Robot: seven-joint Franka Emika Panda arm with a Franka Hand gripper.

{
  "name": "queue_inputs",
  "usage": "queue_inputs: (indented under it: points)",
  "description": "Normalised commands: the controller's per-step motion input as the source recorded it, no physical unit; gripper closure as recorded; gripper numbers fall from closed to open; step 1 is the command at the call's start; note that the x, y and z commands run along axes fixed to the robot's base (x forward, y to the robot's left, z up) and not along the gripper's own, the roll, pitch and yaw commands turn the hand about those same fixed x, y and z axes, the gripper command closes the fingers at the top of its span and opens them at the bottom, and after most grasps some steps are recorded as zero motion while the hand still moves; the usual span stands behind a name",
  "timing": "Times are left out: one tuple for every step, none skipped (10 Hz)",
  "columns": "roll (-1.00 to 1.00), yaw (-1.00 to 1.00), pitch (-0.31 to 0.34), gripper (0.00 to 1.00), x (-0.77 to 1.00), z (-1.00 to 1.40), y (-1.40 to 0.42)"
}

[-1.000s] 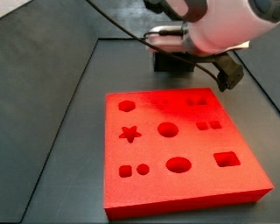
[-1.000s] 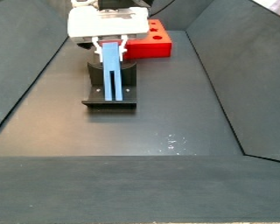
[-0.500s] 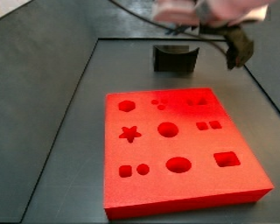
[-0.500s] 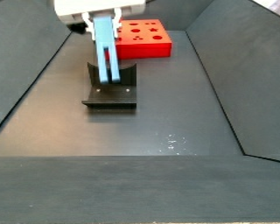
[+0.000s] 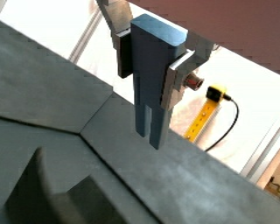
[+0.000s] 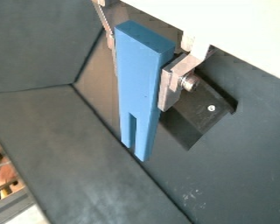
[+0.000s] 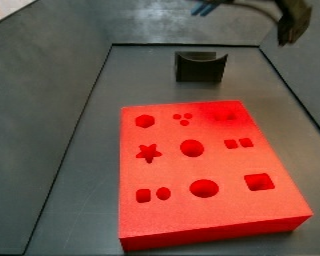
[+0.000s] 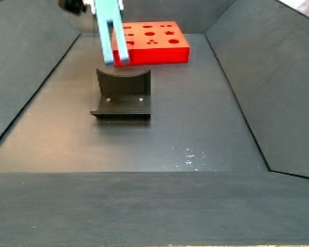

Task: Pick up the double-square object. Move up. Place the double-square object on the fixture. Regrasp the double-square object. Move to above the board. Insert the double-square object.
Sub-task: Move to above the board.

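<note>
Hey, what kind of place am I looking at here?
Probably a robot lab test cell: a dark walled work floor, a red board of shaped holes, a notched fixture, and the gripper up high, jaws clamped on a blue double-square object.

Even, soft light; blurry frames; board (image 7: 210, 170) glows oversaturated.

Lab test cell: dark-walled enclosure, red board (image 7: 210, 175) with shaped holes and fixture (image 8: 123, 92) sat below the raised gripper (image 6: 143, 66), yellow bar beyond it.
</note>
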Motion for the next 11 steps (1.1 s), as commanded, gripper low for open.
queue_inputs:
  points:
    - [-0.02, 0.13, -0.075, 1.0, 0.09, 1.0, 0.04]
    - [-0.02, 0.07, -0.074, 1.0, 0.08, 1.0, 0.03]
    - [-0.01, 0.02, -0.057, 1.0, 0.08, 1.0, 0.02]
    - [-0.01, -0.02, -0.026, 1.0, 0.06, 0.87, 0.01]
    - [-0.01, -0.04, -0.002, 1.0, 0.05, 0.69, 0.0]
    - [0.0, -0.04, 0.023, 1.0, 0.04, 0.52, 0.0]
    - [0.0, -0.04, 0.052, 1.0, 0.03, 0.34, -0.01]
    - [-1.0, -0.12, -0.122, 1.0, -0.74, 0.25, -1.0]
    - [-1.0, -0.12, -0.117, 1.0, -0.75, 0.21, -1.0]
    - [-1.0, -0.12, -0.141, 1.0, -0.81, 0.23, -1.0]
    - [-1.0, -0.12, -0.149, 1.0, -0.84, 0.21, -1.0]
